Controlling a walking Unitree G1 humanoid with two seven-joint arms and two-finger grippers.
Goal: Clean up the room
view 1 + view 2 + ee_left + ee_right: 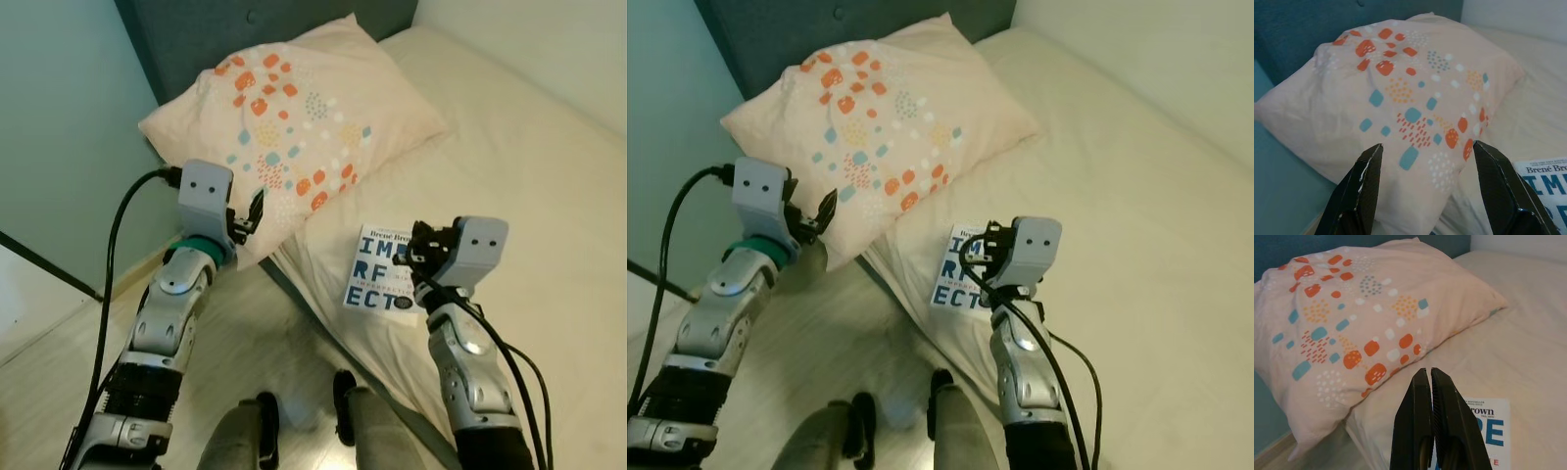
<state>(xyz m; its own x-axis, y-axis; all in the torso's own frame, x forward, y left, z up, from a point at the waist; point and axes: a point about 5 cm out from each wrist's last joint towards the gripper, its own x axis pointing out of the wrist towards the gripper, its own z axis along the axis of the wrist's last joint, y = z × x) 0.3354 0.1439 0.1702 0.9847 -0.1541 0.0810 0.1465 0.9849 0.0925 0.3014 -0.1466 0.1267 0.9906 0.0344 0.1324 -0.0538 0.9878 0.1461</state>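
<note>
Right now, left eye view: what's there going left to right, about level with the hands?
Black cable → left hand → pillow's lower corner → book → right hand → bare bed sheet.

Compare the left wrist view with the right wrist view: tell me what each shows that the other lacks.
Left wrist view: the left hand with its fingers spread wide before the pillow, and the author's first name along the top of the book.
Right wrist view: the right hand with fingers pressed together above the book, and a broad stretch of bed sheet.
Both: the patterned pillow, the blue headboard, the book.
</note>
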